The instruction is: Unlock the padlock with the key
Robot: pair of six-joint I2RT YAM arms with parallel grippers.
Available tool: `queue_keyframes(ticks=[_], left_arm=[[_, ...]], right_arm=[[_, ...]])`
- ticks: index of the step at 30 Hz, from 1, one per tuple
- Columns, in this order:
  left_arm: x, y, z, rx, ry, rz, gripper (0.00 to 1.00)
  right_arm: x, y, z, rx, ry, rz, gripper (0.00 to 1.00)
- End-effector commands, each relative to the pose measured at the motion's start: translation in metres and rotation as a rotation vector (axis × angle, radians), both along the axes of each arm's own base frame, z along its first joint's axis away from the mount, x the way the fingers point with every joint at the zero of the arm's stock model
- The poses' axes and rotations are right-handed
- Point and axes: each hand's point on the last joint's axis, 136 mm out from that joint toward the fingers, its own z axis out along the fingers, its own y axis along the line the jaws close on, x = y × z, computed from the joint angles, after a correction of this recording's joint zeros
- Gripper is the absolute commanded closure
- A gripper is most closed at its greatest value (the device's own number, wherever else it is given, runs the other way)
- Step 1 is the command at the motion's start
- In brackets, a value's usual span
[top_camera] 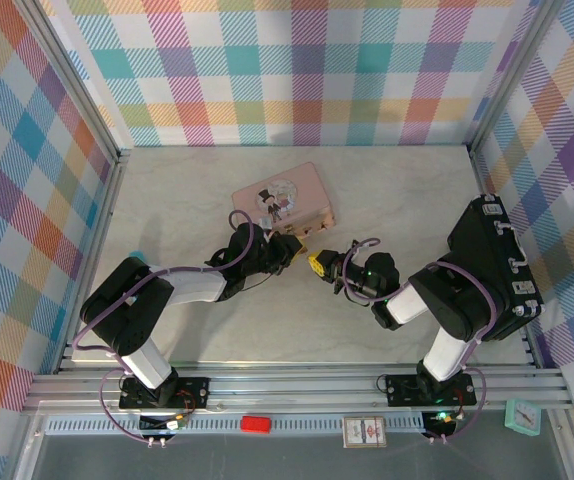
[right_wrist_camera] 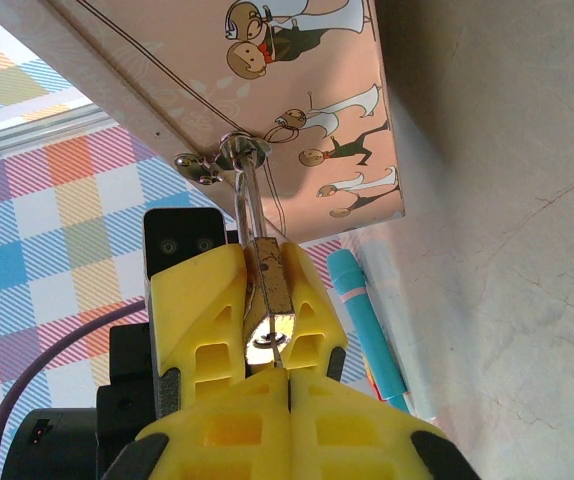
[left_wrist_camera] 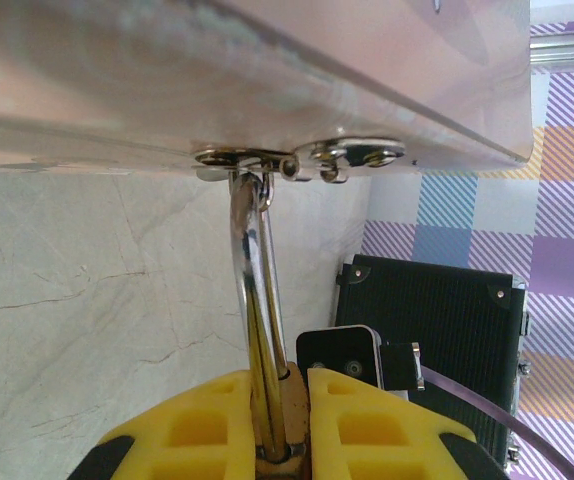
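Apparently right gripper pinches key at padlock; overhead too small.

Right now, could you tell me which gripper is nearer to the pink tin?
Left. The left gripper clamps the padlock hanging from the pink tin at its clasp. The right gripper holds the key at the padlock's far end, farther from the tin.

No legible text, number or brand marking can be read. The pink tin carries cartoon figures without readable lettering. Print on the small card at the front rail is too small to read.
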Motion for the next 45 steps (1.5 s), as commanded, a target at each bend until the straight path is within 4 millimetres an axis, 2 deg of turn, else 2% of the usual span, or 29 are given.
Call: queue_keyframes(ticks=[1,45], left_arm=[[-0.0016,-0.0148,0.0751,-0.171,-0.175,-0.058,1.00],[-0.0103,-0.0237,0.0708,-0.144,-0.168,-0.090,1.00]], right_arm=[[0.0048,0.0007,0.0085,0.025,-0.027,-0.002,1.00],[0.0104,0.0055,0.0112,0.034,-0.030,0.005,1.00]])
